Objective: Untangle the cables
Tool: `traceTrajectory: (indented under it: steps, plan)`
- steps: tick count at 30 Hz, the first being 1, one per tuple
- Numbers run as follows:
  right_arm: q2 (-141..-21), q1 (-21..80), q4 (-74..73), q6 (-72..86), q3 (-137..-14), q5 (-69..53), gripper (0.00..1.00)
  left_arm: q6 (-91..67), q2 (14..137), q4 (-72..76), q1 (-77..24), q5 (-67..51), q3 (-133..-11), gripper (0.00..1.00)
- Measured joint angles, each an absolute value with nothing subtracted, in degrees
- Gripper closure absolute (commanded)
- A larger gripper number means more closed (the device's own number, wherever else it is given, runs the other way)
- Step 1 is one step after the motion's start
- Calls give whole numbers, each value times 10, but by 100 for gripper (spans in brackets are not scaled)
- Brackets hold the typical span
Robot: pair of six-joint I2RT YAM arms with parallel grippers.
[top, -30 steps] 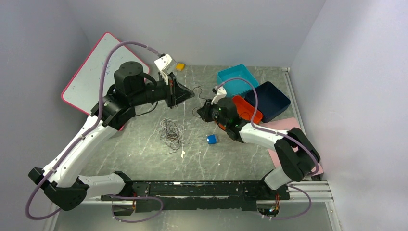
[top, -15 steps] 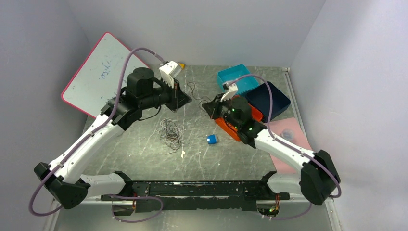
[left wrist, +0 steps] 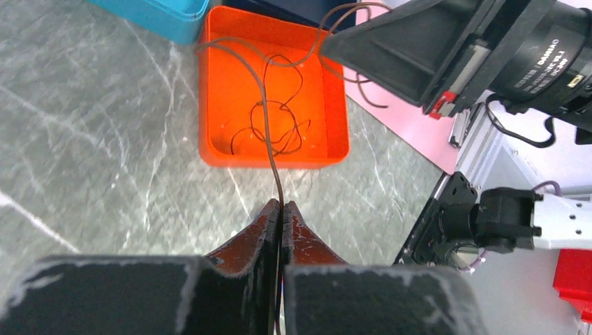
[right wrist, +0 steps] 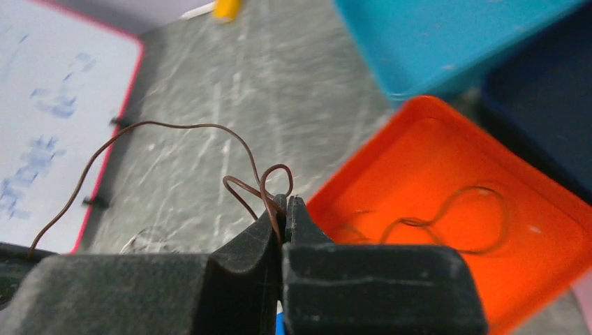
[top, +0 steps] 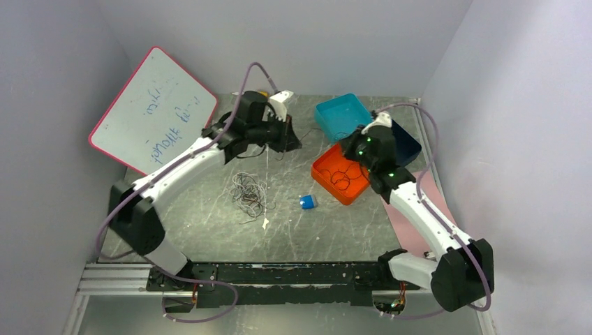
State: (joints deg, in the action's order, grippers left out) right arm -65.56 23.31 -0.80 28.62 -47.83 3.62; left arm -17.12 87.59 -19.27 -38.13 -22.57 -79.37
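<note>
A tangle of whitish-grey and black cables [top: 248, 192] lies on the table left of centre. My left gripper [top: 296, 142] is shut on one thin dark brown cable [left wrist: 267, 105]; in the left wrist view [left wrist: 280, 204] the cable runs from the tips across the orange tray [left wrist: 218, 91] to my right gripper [left wrist: 328, 46]. My right gripper [top: 348, 151] hangs over the tray's far edge, shut on the same cable [right wrist: 178, 127], which loops at its tips [right wrist: 286, 199]. Another dark cable [right wrist: 447, 209] lies coiled in the tray.
A teal bin [top: 342, 115] and a dark blue bin [top: 405, 143] stand behind the orange tray [top: 328, 183]. A small blue block [top: 307, 202] lies mid-table. A whiteboard [top: 150, 112] leans at the back left. A pink mat [top: 412, 216] lies at the right.
Both arms have swung right. The left gripper has moved towards the table's centre, the right gripper over the orange tray, which now shows a cable inside.
</note>
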Motion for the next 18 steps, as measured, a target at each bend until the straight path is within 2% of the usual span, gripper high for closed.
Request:
traceTrajectory:
  steps: [6, 11, 18]
  plan:
    - [-661, 127, -53, 315, -462, 44, 100, -173, 1027, -170, -398, -238, -904, 93]
    - [-696, 88, -62, 321, -449, 42, 100, -171, 1163, -171, -434, -238, -1028, 93]
    - [-742, 76, -68, 321, -434, 32, 100, -174, 1289, -183, -451, -243, -1128, 93]
